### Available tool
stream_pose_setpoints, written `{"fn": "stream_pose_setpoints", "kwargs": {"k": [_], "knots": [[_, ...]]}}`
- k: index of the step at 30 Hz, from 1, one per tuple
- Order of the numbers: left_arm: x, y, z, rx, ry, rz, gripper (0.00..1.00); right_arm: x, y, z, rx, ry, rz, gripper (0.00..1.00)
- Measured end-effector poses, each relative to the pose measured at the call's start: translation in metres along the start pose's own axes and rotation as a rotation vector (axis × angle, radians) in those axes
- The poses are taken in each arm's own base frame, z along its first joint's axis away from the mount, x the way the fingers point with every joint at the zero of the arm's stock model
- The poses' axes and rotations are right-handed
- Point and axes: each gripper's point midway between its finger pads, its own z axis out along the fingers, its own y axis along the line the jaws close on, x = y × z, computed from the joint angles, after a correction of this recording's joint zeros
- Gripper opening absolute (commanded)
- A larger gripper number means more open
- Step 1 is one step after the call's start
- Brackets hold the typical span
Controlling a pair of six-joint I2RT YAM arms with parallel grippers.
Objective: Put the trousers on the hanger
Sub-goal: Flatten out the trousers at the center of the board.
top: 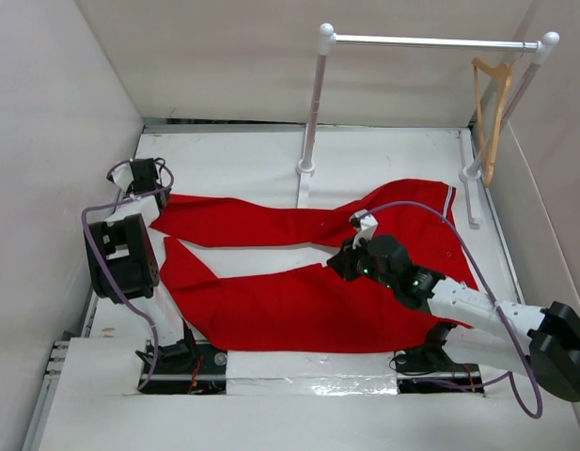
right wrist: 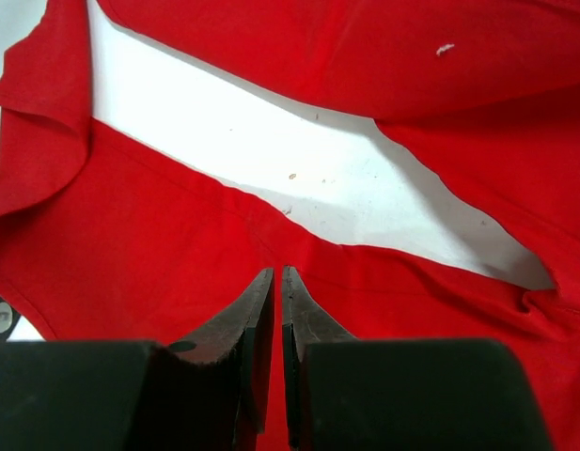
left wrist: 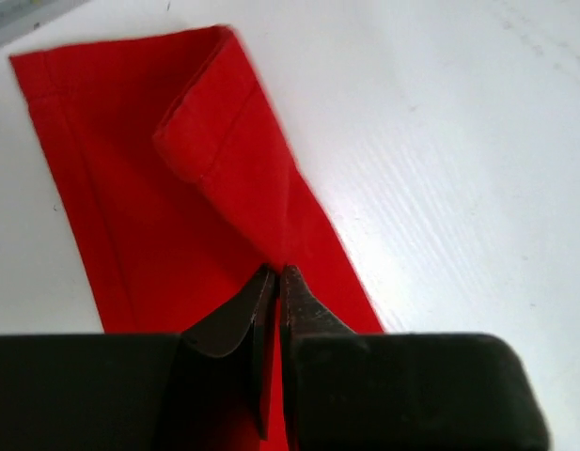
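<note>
The red trousers (top: 299,305) lie flat on the table, legs pointing left and the white-striped waist at the right. The tan wooden hanger (top: 493,113) hangs from the right end of the rail, far from both grippers. My left gripper (top: 154,197) is at the end of the far leg. In the left wrist view it (left wrist: 277,271) is shut on a raised ridge of the trousers (left wrist: 130,188). My right gripper (top: 351,252) is at the upper edge of the near leg, close to the crotch. It (right wrist: 277,271) is shut, its tips above the trousers (right wrist: 130,244).
A white-and-metal clothes rail (top: 431,41) stands at the back on two posts, their feet (top: 305,169) on the table next to the trousers. White walls enclose the table on the left, back and right. A strip of bare table (right wrist: 299,178) shows between the two legs.
</note>
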Motion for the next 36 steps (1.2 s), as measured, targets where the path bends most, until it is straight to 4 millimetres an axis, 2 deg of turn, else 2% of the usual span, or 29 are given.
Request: {"fn": "stream_pose_setpoints", "kwargs": {"k": [2,4,5,8,12,14,16,17,21,23,25,27,28,33,36], "knots": [[-0.010,-0.006,-0.010,0.023,-0.023,-0.001,0.00,0.001,0.000,0.000,0.001,0.003,0.000,0.13],[-0.027,-0.015,-0.030,0.060,-0.059,-0.013,0.00,0.001,0.000,0.000,0.001,0.002,-0.002,0.13],[-0.043,-0.023,-0.049,0.098,-0.099,-0.029,0.00,0.001,0.001,0.000,0.000,0.000,-0.004,0.13],[-0.069,-0.040,-0.106,0.185,-0.190,-0.044,0.00,-0.006,0.002,-0.006,0.007,-0.035,-0.005,0.13],[-0.092,-0.065,-0.213,0.387,-0.299,-0.066,0.00,-0.029,0.004,-0.020,0.013,-0.129,0.002,0.14],[-0.107,-0.064,-0.266,0.482,-0.356,-0.096,0.00,-0.037,0.004,-0.025,0.014,-0.163,0.007,0.14],[-0.122,-0.058,-0.305,0.538,-0.404,-0.128,0.00,-0.045,0.004,-0.030,0.019,-0.195,0.012,0.14],[-0.129,-0.055,-0.323,0.567,-0.424,-0.143,0.00,-0.048,0.004,-0.032,0.021,-0.206,0.014,0.14],[-0.149,-0.053,-0.375,0.646,-0.465,-0.173,0.00,-0.057,0.000,-0.037,0.043,-0.247,0.026,0.15],[-0.158,-0.056,-0.389,0.667,-0.482,-0.182,0.00,-0.059,-0.003,-0.038,0.057,-0.254,0.035,0.17],[-0.163,-0.061,-0.386,0.658,-0.484,-0.183,0.00,-0.059,-0.010,-0.036,0.079,-0.253,0.040,0.18],[-0.163,-0.067,-0.367,0.621,-0.468,-0.176,0.00,-0.059,-0.019,-0.033,0.111,-0.246,0.045,0.18],[-0.162,-0.071,-0.351,0.592,-0.453,-0.169,0.00,-0.058,-0.023,-0.031,0.125,-0.240,0.047,0.18],[-0.164,-0.088,-0.243,0.385,-0.366,-0.136,0.00,-0.057,-0.037,-0.028,0.174,-0.225,0.056,0.19],[-0.165,-0.100,-0.167,0.255,-0.308,-0.110,0.00,-0.059,-0.043,-0.029,0.195,-0.234,0.062,0.19]]}}
